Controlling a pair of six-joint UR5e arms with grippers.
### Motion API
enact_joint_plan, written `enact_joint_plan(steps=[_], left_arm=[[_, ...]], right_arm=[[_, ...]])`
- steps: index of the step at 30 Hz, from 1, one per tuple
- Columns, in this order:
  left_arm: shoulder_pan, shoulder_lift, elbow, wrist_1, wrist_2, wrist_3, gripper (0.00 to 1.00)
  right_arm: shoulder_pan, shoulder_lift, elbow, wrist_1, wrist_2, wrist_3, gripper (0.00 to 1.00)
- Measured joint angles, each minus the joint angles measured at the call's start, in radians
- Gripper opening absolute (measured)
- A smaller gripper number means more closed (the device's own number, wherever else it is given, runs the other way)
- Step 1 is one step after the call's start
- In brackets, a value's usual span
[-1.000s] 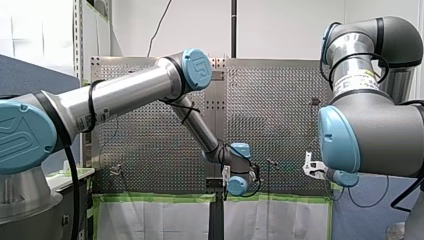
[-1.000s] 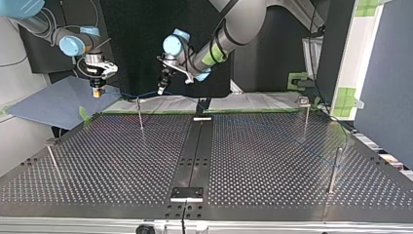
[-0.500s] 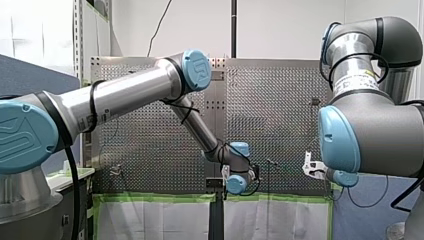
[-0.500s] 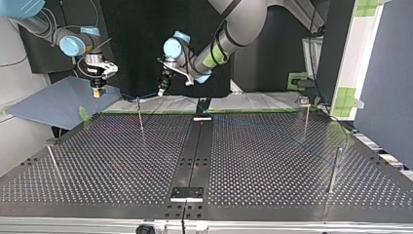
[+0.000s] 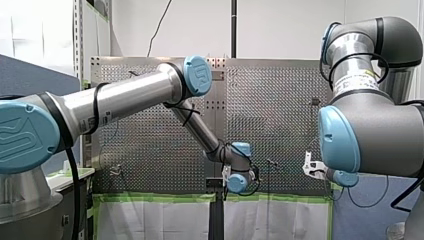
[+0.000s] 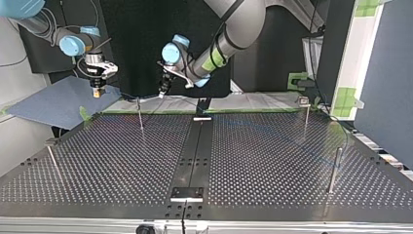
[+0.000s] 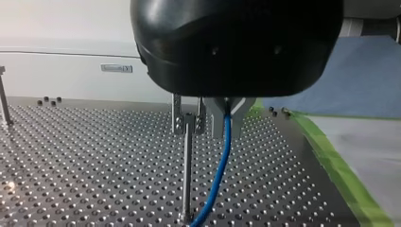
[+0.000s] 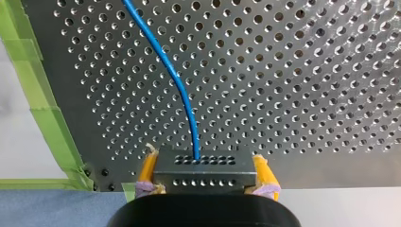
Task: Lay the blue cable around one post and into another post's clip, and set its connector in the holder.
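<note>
L tool (image 6: 161, 91) w/ blue cable (image 7: 221, 163) dipped slightly toward post (image 7: 187, 175).

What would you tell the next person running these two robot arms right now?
Left gripper: shut on the blue cable, right beside the clip post. The cable is not in the clip yet.
Right gripper: yellow pads shut on the connector, with the cable running out of it.
Done: cable and connector are gripped.
Left: press the cable into the clip and set the connector in the holder. I cannot tell whether it is wrapped around the other post.
</note>
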Motion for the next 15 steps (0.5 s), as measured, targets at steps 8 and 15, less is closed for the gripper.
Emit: enact_joint_plan(steps=[8,15], left_arm=[[0.008,0.000,0.004,0.000,0.008,0.002,0.01],[0.009,-0.001,0.014,0.000,0.026,0.001,0.01]], right_arm=[[-0.001,0.000,-0.005,0.003,-0.001,0.001,0.00],[0.000,0.001,-0.011,0.002,-0.002,0.003,0.00]])
